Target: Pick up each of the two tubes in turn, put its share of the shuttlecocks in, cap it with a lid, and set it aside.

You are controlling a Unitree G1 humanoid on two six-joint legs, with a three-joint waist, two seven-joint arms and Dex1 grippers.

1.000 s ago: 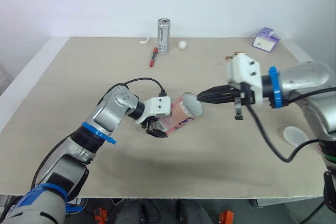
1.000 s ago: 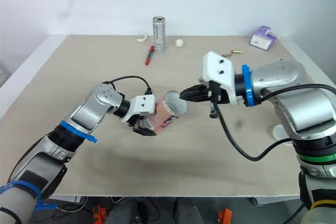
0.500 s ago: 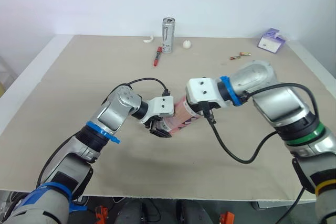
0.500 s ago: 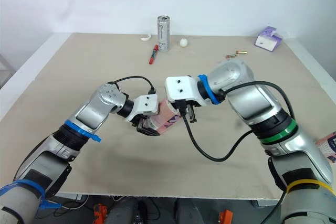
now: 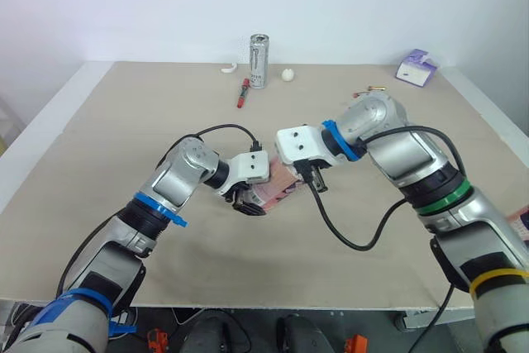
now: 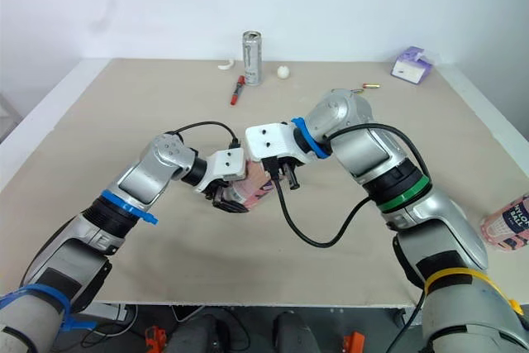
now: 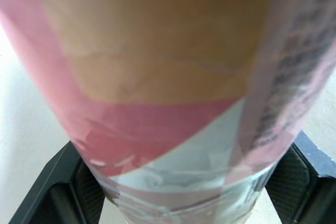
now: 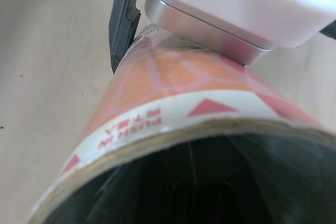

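The beige table (image 5: 124,121) carries everything, and the tube (image 5: 278,190) held just above its middle serves as the mark for all the rest. The right gripper (image 5: 291,163) meets the tube's open mouth from the robot's right, its white housing pressed close to the rim. This gripper is shut. In the right wrist view the mouth of the tube sits directly ahead, with a dark hollow behind a white band with red arrows.

The left gripper (image 5: 248,202) holds the tube at its lower end, from the robot's left. Its black fingers (image 7: 52,192) are clamped against opposite sides of the pink and orange wall (the left wrist view shows a pad pressed on each flank). The tube is tilted, with its mouth raised toward the right gripper.

Far to the right of the tube, at the table's edge, lies what looks like a second pink tube (image 6: 508,221), cut by the frame.

Well beyond the tube, near the far edge, a silver can (image 5: 259,60) stands upright. Beyond the tube and well to its right sits a purple pack (image 5: 413,68). A red marker (image 5: 242,93) lies between the can and the tube, nearer the can. Also beyond the tube are a small white ball (image 5: 287,74), a curved white scrap (image 5: 227,69) and, to the right, small red and gold pieces (image 5: 368,90).
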